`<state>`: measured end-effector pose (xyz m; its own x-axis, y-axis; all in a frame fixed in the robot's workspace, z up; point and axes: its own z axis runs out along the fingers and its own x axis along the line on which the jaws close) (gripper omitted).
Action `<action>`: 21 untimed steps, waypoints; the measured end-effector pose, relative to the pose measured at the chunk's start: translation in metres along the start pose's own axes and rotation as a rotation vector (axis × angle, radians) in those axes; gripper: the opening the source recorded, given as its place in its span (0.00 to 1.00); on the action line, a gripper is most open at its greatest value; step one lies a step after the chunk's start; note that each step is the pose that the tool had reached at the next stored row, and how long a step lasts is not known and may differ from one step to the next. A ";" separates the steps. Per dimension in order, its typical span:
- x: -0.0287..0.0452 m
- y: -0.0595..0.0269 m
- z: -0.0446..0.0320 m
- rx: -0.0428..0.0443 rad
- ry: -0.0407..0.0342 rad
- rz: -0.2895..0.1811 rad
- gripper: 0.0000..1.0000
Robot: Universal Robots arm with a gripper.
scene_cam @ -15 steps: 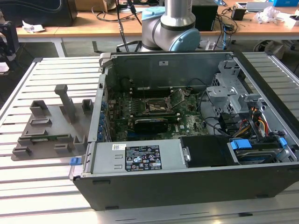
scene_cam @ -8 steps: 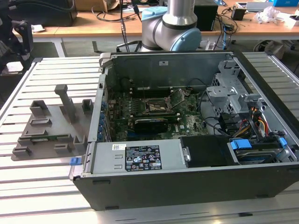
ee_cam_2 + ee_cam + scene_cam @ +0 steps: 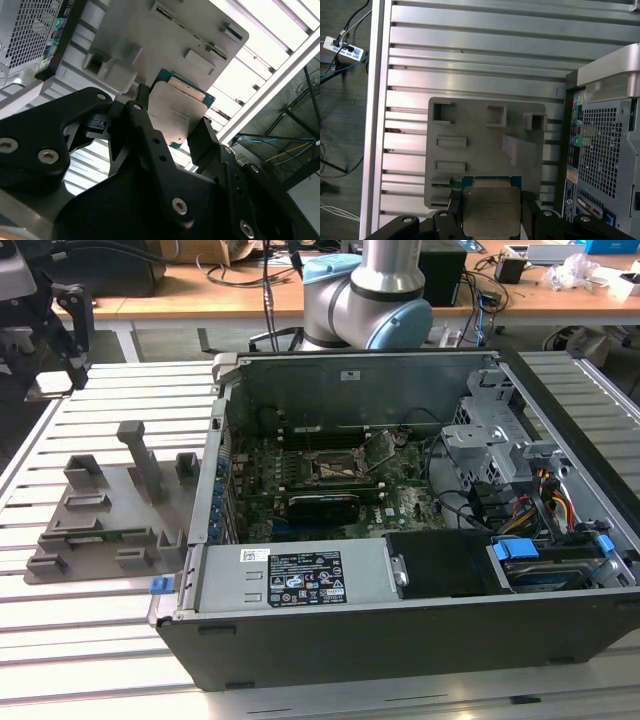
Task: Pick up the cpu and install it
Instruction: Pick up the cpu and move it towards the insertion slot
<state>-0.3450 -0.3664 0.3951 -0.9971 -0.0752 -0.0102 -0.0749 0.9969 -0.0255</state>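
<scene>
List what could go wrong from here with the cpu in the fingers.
1. The fingers pinch the cpu only by its thin edges, so it may slip or tilt on the way over.
2. The socket sits low inside the case; the fingers may clip a wall or nearby parts going in.
3. A tilted chip would likely seat badly.

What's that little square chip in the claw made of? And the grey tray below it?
The cpu looks like dull silvery metal on top, faintly reflective, on a green board, seen as a thin rim. The tray is probably matte grey plastic: uniform, no shine.
</scene>
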 end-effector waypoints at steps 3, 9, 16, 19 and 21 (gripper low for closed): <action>-0.0059 -0.0004 0.0001 0.0000 0.0001 0.000 0.55; -0.0255 -0.0011 0.0007 -0.0001 0.0009 0.000 0.55; -0.0607 0.0009 0.0029 -0.0002 0.0016 0.000 0.55; -0.0738 0.0030 0.0042 -0.0002 0.0023 0.000 0.55; -0.0904 0.0059 0.0059 -0.0004 0.0036 0.000 0.55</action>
<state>-0.2552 -0.3539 0.3900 -0.9972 -0.0751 -0.0067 -0.0749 0.9969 -0.0252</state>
